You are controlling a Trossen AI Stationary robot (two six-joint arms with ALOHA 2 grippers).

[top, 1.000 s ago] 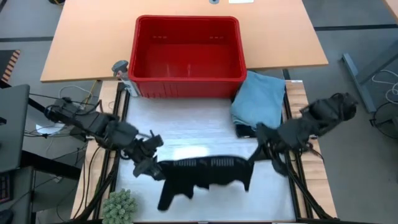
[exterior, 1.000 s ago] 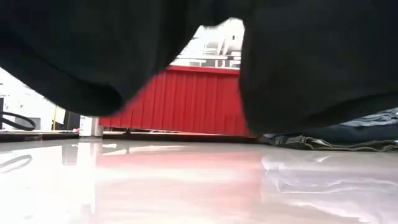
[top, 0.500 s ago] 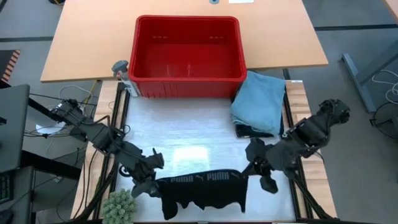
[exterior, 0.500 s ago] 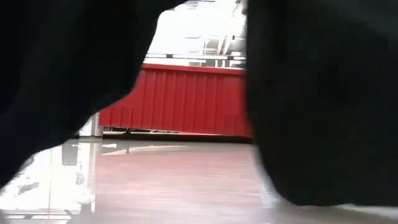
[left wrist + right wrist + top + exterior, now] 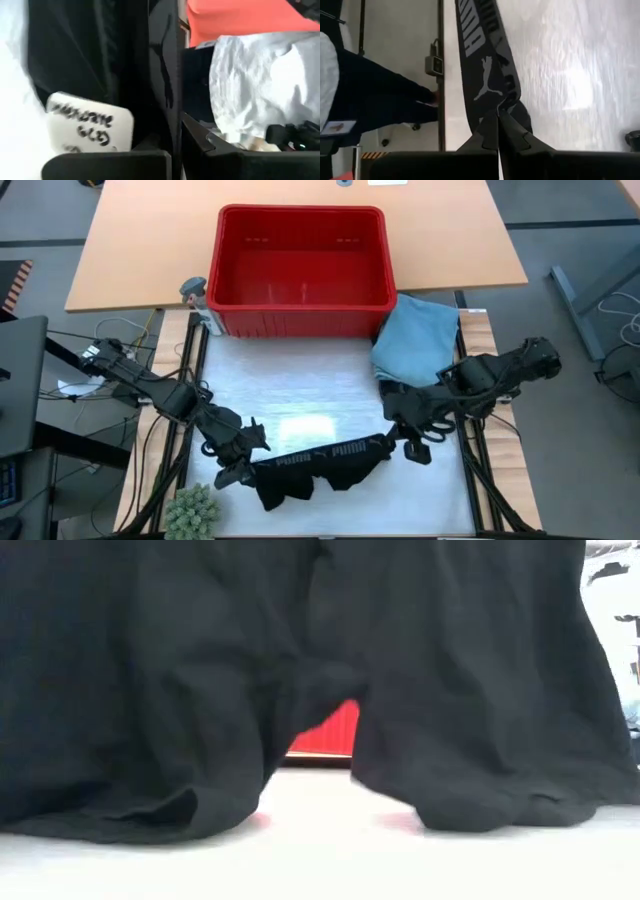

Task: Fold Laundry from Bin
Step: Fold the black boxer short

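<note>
Because the black garment (image 5: 320, 468) sags in soft folds between its ends, I judge it light and limp, best taken by the printed waistband; from above it hangs over the near part of the desk (image 5: 300, 385), the left hand (image 5: 238, 470) pinched shut on one end, the right hand (image 5: 405, 442) on the other, the red bin (image 5: 300, 270) well beyond. At desk level its hem (image 5: 200, 810) touches the surface; in the right wrist view the waistband (image 5: 485, 75) runs out from between the closed fingers (image 5: 512, 137).

Bin (image 5: 300, 265) behind the garment (image 5: 320, 470), folded laundry (image 5: 418, 340) right
</note>
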